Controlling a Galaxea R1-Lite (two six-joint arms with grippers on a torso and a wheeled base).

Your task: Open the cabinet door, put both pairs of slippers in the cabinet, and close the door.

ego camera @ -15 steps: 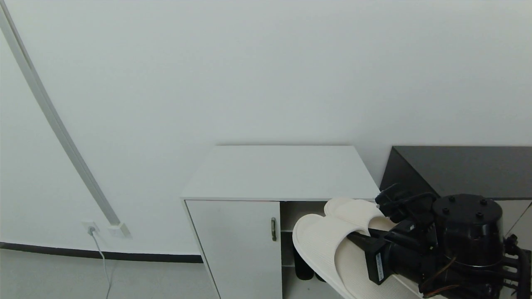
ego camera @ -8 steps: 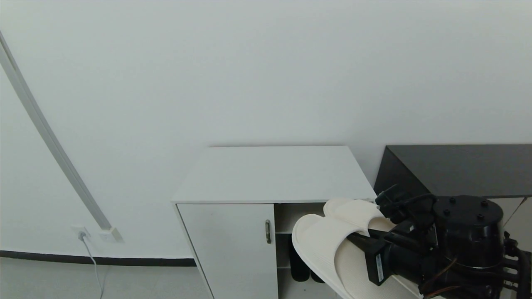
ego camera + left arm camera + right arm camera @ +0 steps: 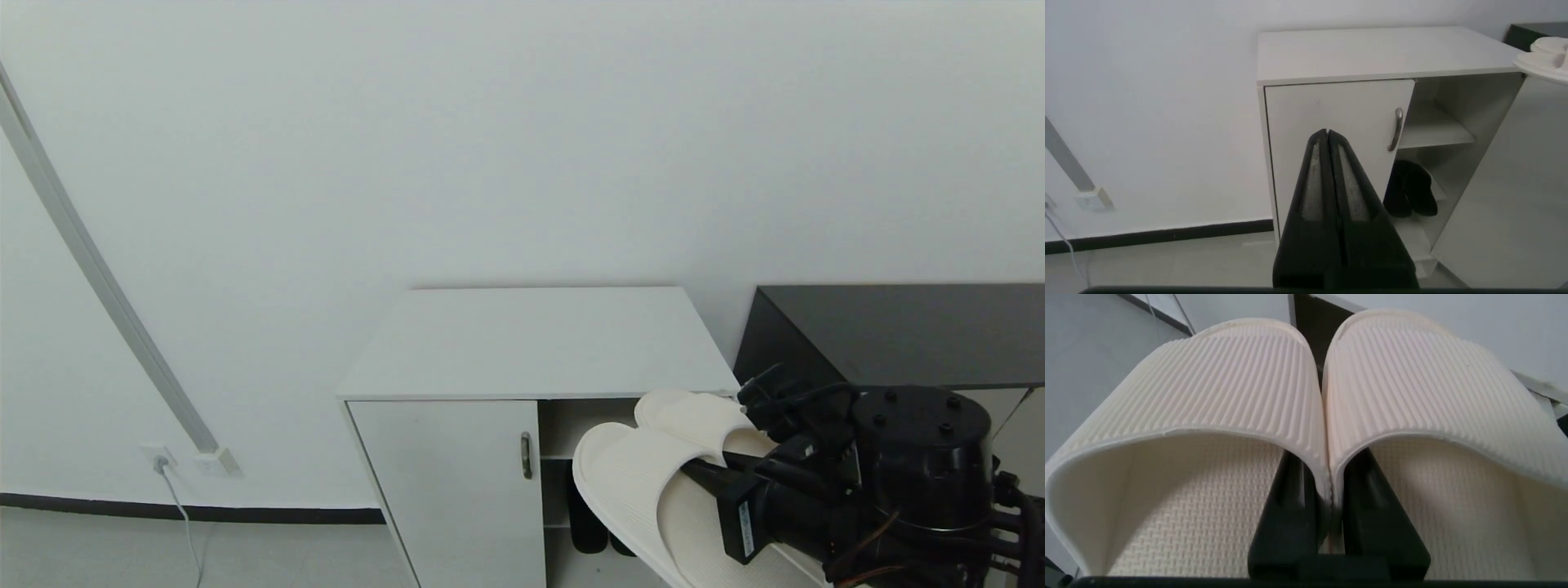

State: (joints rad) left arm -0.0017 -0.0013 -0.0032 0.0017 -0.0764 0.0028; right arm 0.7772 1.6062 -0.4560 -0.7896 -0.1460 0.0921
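Observation:
A pair of white slippers (image 3: 637, 474) hangs in front of the white cabinet (image 3: 539, 343), level with its open right half. My right gripper (image 3: 706, 474) is shut on the pair; in the right wrist view the white slippers (image 3: 1225, 392) lie side by side, with the right gripper (image 3: 1328, 486) pinching their touching inner edges. A pair of black slippers (image 3: 592, 523) stands low inside the cabinet, and these black slippers (image 3: 1413, 188) are also in the left wrist view. My left gripper (image 3: 1327, 139) is shut on nothing, off the cabinet's closed left door (image 3: 1331, 122).
The left door (image 3: 449, 482) has a metal handle (image 3: 526, 455). The opened right door (image 3: 1503, 180) stands out toward me. A dark cabinet (image 3: 898, 327) adjoins on the right. A wall socket (image 3: 159, 459) with a cable and a slanted wall strip (image 3: 90, 269) are at the left.
The head view has shifted, so the cabinet sits a little further left in the picture. The right gripper still has the white slippers in the same hold.

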